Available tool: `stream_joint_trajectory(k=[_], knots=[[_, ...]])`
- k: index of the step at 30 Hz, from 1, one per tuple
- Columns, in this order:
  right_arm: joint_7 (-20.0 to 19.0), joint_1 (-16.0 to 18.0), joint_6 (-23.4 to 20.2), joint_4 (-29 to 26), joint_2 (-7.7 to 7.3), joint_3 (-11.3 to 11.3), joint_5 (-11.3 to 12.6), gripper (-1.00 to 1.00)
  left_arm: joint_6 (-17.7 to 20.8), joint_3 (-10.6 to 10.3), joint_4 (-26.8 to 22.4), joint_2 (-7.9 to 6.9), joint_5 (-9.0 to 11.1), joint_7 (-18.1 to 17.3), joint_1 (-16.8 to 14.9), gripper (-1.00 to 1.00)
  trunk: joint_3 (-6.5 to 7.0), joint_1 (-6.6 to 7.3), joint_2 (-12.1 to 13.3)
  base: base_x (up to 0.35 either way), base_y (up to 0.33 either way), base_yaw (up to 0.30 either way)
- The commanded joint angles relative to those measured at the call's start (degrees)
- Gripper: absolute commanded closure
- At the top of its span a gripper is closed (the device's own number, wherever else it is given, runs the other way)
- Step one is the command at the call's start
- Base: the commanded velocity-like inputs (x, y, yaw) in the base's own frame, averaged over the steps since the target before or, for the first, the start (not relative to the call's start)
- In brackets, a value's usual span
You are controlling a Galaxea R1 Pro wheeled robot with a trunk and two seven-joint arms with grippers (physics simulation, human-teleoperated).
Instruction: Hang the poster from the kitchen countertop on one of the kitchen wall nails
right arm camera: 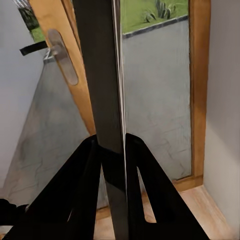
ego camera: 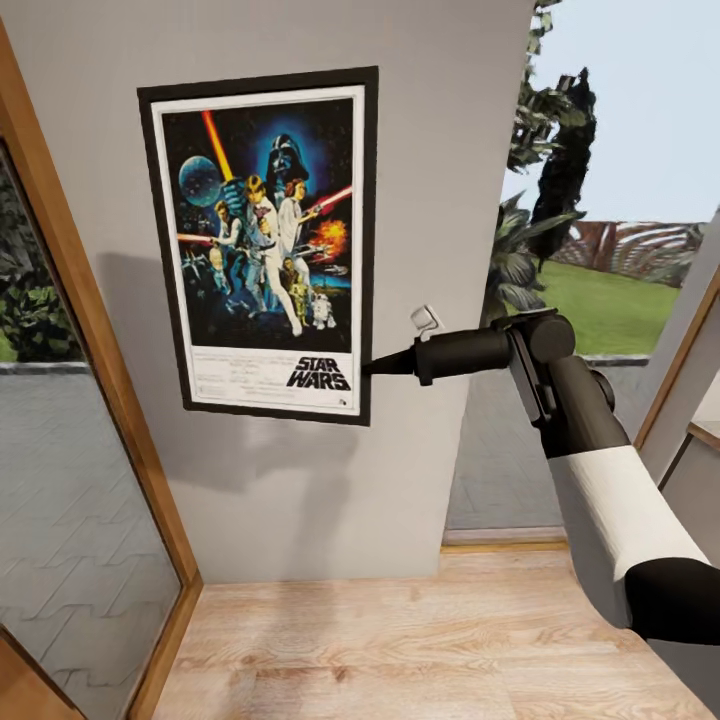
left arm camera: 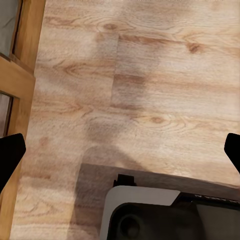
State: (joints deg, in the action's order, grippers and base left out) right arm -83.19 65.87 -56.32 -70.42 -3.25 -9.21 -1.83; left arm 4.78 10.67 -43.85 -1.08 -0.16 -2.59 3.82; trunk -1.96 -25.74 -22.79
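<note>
Poster point(ego camera: 268, 245) in its black frame stands upright against the pale-grey wall point(ego camera: 420, 180), in the upper left of the head view, its long axis vertical and leaning very slightly, the top toward the left. Black lettering at its foot reads "STAR WARS"; the fine print beside that is too small to read. From the lower right corner of that view the right arm point(ego camera: 600, 480) rises, bends at the wrist and runs level toward the left, so that the right gripper point(ego camera: 372, 366) meets the frame's right edge near its lower corner. In the right wrist view the two black fingers point(right arm camera: 145, 190) are closed narrowly on the poster's thin edge point(right arm camera: 107, 100). Down in the left wrist view the left gripper point(left arm camera: 120, 155) hangs over the wooden floor point(left arm camera: 150, 75), its fingertips point(left arm camera: 10, 155) set wide apart at the frame's two sides.
</note>
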Motion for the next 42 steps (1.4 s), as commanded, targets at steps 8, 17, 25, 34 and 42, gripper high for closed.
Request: stream_joint_trajectory(k=[8, 17, 25, 34, 42], knots=[[-2.2, 0.2, -0.8, -2.0, -0.08, -0.2, -0.2, 1.0, 0.4, 0.1, -0.2, 0.03, 0.0, -0.3, 0.0, -1.0, -0.12, -0.04, -0.1, 0.0, 0.0, 0.0], [-2.4, 0.4, -0.8, -2.6, -0.09, -0.2, -0.2, 1.0, 0.4, 0.1, -0.2, 0.03, 0.0, -0.3, 0.0, -1.0, -0.12, -0.04, -0.1, 0.0, 0.0, 0.0], [-2.4, 0.4, -0.8, -2.6, -0.09, -0.2, -0.2, 1.0, 0.5, 0.1, -0.2, 0.03, 0.0, -0.3, 0.0, -1.0, -0.12, -0.04, -0.1, 0.064, 0.0, 0.0], [-2.4, 0.4, -0.8, -2.7, -0.09, -0.2, -0.2, 1.0, 0.5, 0.1, -0.2, 0.03, 0.0, -0.3, 0.0, -1.0, -0.12, -0.04, -0.1, 0.226, 0.0, 0.0], [-3.3, 0.4, -0.7, -2.7, -0.42, -0.1, -0.2, 1.0, 0.5, 0.2, -0.2, 0.03, 0.0, -0.2, 0.0, -1.0, -0.12, -0.04, -0.1, 0.058, 0.0, 0.0]])
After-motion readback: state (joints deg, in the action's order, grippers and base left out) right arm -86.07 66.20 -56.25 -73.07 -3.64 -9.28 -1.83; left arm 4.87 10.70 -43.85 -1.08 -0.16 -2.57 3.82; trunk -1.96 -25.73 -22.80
